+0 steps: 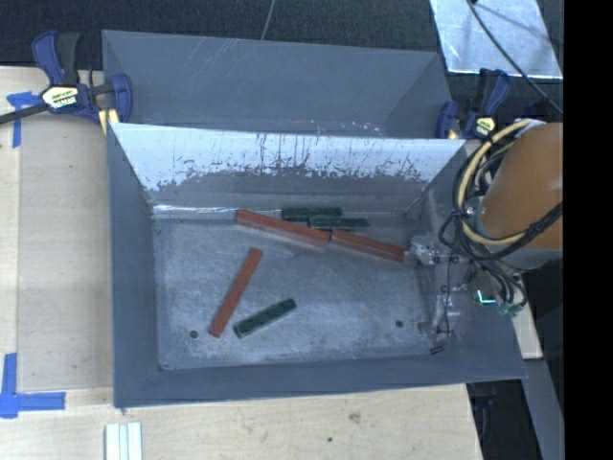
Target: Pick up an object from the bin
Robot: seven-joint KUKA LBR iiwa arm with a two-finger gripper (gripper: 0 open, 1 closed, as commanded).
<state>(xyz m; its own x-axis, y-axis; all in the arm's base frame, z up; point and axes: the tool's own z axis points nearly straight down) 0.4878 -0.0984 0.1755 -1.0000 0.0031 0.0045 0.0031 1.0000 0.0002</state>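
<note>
Scuffed grey metal is forming the floor of the bin [335,290]. Nearest the front wall a short dark green stick [264,317] is lying aslant, its left end just beside the lower end of a short red-brown stick [236,291]. Over in the front right corner the gripper [441,326] is hanging low above bare floor, with nothing under it; whether its jaws are standing apart or together I cannot tell. Farther back two short red-brown sticks are stretching end to end across the floor, the right one lying closest to the gripper, so I am judging it the likeliest pick. It is looking light, stiff and thin, lying flat on the metal, probably smooth enough to be slipping. Pinching across its narrow width near the middle seems best, so it is not tipping. Behind the pair, two dark green sticks [311,215] are lying along the back wall.
</note>
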